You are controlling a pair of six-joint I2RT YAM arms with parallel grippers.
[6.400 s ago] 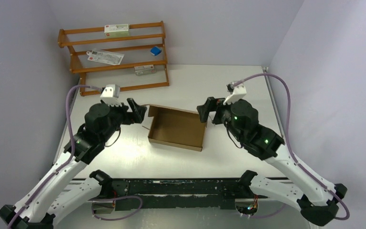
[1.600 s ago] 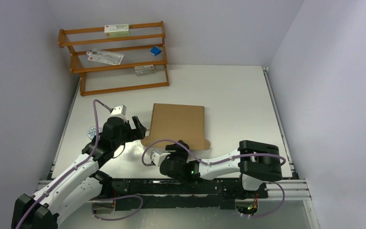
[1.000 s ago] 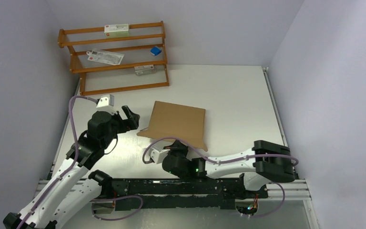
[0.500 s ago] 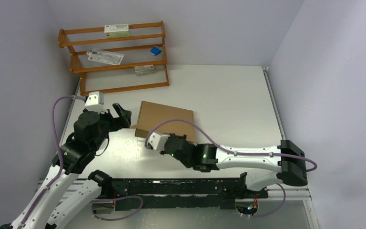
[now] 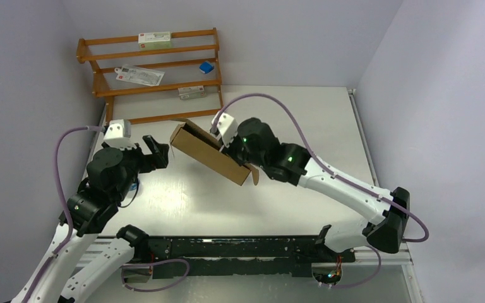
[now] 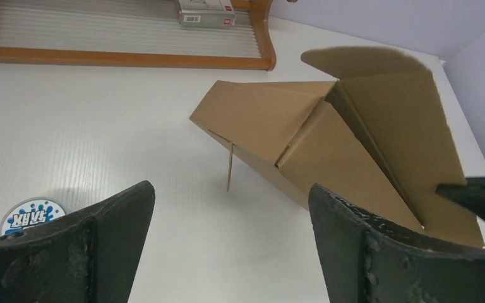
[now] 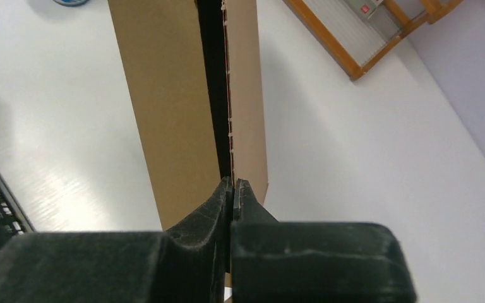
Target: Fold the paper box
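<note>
The paper box (image 5: 207,153) is plain brown cardboard, held off the table and tilted, its left end higher and near the rack. My right gripper (image 5: 242,155) is shut on its right end; in the right wrist view the jaws (image 7: 233,184) pinch a thin cardboard wall of the box (image 7: 170,107). My left gripper (image 5: 158,151) is open just left of the box and does not touch it. The left wrist view shows the box (image 6: 328,145) ahead with a loose flap raised at the top and nothing between the wide fingers (image 6: 230,189).
A wooden rack (image 5: 151,76) with small white cartons and a blue item stands at the back left, close behind the box's raised end. A round blue-and-white sticker (image 6: 31,215) lies on the white table (image 5: 303,120) under my left gripper.
The box lay flat in the middle of the table; my right gripper has lifted it up and back, tilting it in the air. My left arm has drawn back to the left, still open.
</note>
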